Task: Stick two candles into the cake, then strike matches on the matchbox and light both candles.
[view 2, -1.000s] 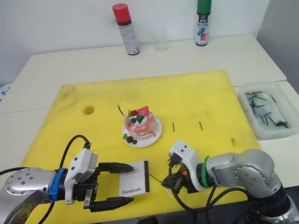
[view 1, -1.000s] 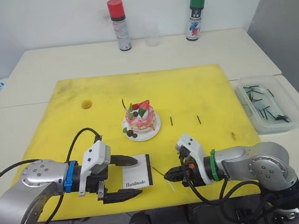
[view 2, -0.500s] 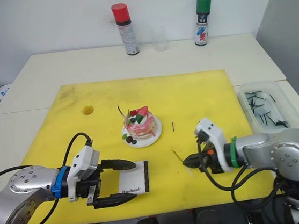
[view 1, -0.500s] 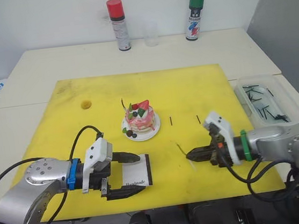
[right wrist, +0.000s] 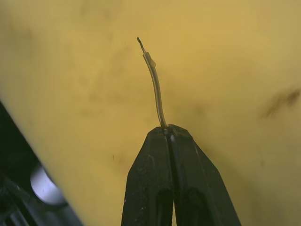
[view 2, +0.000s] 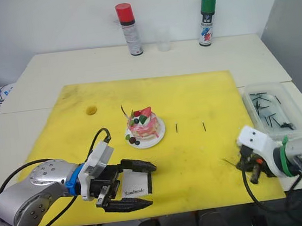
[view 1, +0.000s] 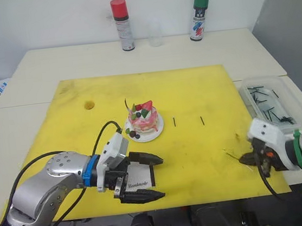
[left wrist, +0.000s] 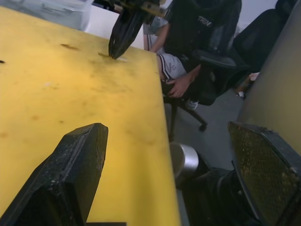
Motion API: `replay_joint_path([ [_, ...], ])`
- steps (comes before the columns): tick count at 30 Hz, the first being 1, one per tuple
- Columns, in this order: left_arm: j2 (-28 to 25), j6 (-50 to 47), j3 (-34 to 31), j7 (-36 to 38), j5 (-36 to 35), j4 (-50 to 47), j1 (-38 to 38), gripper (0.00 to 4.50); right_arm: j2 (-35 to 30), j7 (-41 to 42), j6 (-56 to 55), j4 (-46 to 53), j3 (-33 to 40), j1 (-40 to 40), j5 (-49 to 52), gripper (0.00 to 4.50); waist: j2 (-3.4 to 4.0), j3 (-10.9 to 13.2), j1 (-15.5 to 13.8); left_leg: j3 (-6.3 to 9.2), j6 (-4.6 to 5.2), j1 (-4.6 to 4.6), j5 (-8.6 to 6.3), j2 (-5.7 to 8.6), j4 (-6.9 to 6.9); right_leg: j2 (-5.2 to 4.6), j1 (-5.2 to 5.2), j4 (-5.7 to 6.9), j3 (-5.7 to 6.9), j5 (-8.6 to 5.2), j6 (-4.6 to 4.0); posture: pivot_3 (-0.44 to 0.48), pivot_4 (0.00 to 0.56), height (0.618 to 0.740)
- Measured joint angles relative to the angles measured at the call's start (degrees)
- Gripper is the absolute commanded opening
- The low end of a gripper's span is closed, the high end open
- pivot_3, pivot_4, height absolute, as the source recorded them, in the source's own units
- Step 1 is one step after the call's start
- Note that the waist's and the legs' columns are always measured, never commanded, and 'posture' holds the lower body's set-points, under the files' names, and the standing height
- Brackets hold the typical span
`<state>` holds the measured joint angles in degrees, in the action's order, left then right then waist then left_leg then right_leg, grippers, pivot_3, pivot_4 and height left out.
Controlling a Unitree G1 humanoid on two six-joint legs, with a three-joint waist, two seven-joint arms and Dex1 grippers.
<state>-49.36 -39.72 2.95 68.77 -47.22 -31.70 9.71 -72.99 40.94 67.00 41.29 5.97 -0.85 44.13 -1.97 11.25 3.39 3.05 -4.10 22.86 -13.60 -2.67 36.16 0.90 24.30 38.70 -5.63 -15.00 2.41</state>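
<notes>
One candle (right wrist: 154, 87) juts from the clenched right hand (right wrist: 168, 134) – left hand (view 1: 150, 177) gapes astride the matchbox (view 1: 139, 180)

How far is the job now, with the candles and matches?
One candle already stands in the cake. The right hand is pinching the second candle. The left hand is open over the matchbox. Planting it and lighting both remain; matches lie unused.

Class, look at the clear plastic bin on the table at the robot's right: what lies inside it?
Inside the clear bin lie many short black matches, scattered loosely over its floor. Their exact number cannot be counted, since some overlap.
</notes>
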Motion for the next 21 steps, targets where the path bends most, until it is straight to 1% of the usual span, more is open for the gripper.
replay_joint_path([
  [5, 0.7, 0.2, 3.0, 0.0, 0.5, -2.7, 0.0, 4.50, -1.7, 3.2, -4.6, 0.5, 3.8, 6.7, -4.2, 0.02, 0.00, 0.0, -0.1, 0.01, 0.00, -0.04, 0.00, 0.00, 0.17, 0.00, -0.10, 0.02, -0.01, 0.03, 0.05, 0.000, 0.150, 0.740],
  [9, 0.7, 0.2, 4.0, -0.3, 0.9, -3.2, 0.4, 4.50, -2.3, 5.3, -6.8, 0.5, 6.8, 10.6, -7.2, 0.02, 0.00, 0.0, -0.1, 0.01, 0.00, -0.02, 0.00, 0.00, 0.43, 0.00, -0.17, 0.04, -0.03, -0.09, -0.16, 0.000, 0.150, 0.740],
  [13, 1.1, -1.0, 4.0, -1.0, -0.1, -3.8, 2.4, 4.50, -2.4, 7.3, -8.9, -0.3, 8.6, 11.6, -9.7, 0.02, -0.01, 0.0, -0.1, -0.01, 0.00, 0.02, 0.00, 0.01, 0.70, 0.00, -0.23, 0.05, -0.08, -0.04, -0.07, 0.000, 0.150, 0.740],
  [15, 1.4, -1.4, 4.0, -1.4, -0.2, -3.8, 2.4, 4.50, -2.4, 7.7, -9.2, -0.4, 8.6, 11.7, -10.0, 0.02, -0.01, 0.0, -0.1, -0.01, 0.00, 0.02, 0.00, 0.00, 0.74, 0.00, -0.23, 0.05, -0.08, -0.03, -0.06, 0.000, 0.150, 0.740],
  [17, 2.6, -2.5, 4.4, -2.5, -1.0, -3.8, 4.2, 4.50, -2.4, 8.1, -11.3, -1.3, 8.2, 12.6, -12.2, 0.02, -0.02, 0.0, -0.2, -0.01, 0.00, 0.02, 0.00, 0.02, 0.78, 0.00, -0.24, 0.09, -0.08, -0.02, -0.05, 0.000, 0.150, 0.740],
  [20, 3.2, -2.8, 4.7, -3.4, -1.3, -3.9, 4.3, 4.50, -2.4, 9.0, -14.1, -2.6, 6.9, 13.3, -15.1, 0.66, -0.02, 0.0, -0.2, -0.01, 0.00, 0.02, 0.00, 0.02, 0.77, 0.00, -0.24, 0.09, -0.10, -0.01, -0.03, 0.000, 0.150, 0.740],
  [21, 3.4, -2.9, 4.8, -3.6, -1.3, -3.9, 4.3, 4.50, -2.4, 9.2, -15.1, -3.1, 6.4, 13.3, -16.2, 1.00, -0.02, 0.0, -0.1, -0.02, 0.00, 0.01, 0.00, 0.02, 0.76, 0.00, -0.24, 0.11, -0.10, -0.01, -0.03, 0.000, 0.150, 0.740],
])
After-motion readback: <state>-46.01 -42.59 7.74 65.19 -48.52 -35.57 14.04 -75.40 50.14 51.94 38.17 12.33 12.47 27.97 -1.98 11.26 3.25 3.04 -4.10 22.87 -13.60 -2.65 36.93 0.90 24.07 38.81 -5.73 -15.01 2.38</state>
